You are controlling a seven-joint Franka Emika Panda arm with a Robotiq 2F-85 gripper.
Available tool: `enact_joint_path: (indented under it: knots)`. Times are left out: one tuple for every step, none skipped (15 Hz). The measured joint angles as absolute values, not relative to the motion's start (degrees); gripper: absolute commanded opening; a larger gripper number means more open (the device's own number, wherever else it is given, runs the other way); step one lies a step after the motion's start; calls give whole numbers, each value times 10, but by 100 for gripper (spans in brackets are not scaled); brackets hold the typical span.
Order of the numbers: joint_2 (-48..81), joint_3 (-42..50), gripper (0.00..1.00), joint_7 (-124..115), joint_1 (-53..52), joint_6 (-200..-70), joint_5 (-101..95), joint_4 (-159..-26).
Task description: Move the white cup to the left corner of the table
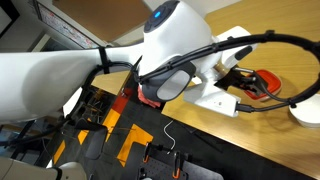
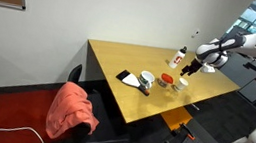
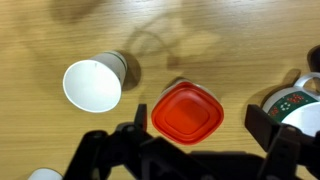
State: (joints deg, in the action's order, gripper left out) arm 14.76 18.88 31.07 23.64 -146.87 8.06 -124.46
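Observation:
The white cup (image 3: 93, 85) stands on the tan wooden table (image 3: 230, 40), seen from above with its mouth open; it also shows in an exterior view (image 2: 183, 84). My gripper (image 3: 197, 125) is open and empty, hovering over the red rounded-square container (image 3: 186, 112), with one finger on each side of it. The cup lies apart from the jaws, beside the red container. In an exterior view my gripper (image 2: 196, 63) hangs above the red container (image 2: 167, 80). In an exterior view my arm covers most of the scene, but the cup shows at the right edge; the gripper (image 1: 250, 85) is over the red container (image 1: 265, 80).
A wider white mug with a green and red pattern sits on the other side of the red container, seen also in one exterior view (image 2: 145, 81) (image 1: 305, 112). A bottle (image 2: 178, 58) and a flat black object (image 2: 125, 77) stand on the table (image 2: 120, 58). A chair with orange cloth (image 2: 72, 109) stands by the table.

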Motion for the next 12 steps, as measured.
enact_joint_path:
  knots:
    - [165,180,100,312,248,-1467,95,-1230]
    - [183,172,100,312,260,-1464,106,-1214]
    - [201,164,100,312,271,-1462,110,-1198]
    - [220,158,100,312,282,-1458,110,-1181]
    - [237,153,100,312,291,-1452,110,-1164]
    - [255,151,100,312,299,-1444,110,-1146]
    - [271,149,100,312,306,-1437,109,-1129]
    - [286,148,100,312,314,-1429,106,-1113]
    - [300,147,100,312,321,-1422,104,-1097]
    - [313,144,100,312,330,-1418,102,-1082]
    - [324,141,100,312,338,-1414,99,-1069]
    - [335,137,100,313,347,-1411,97,-1056]
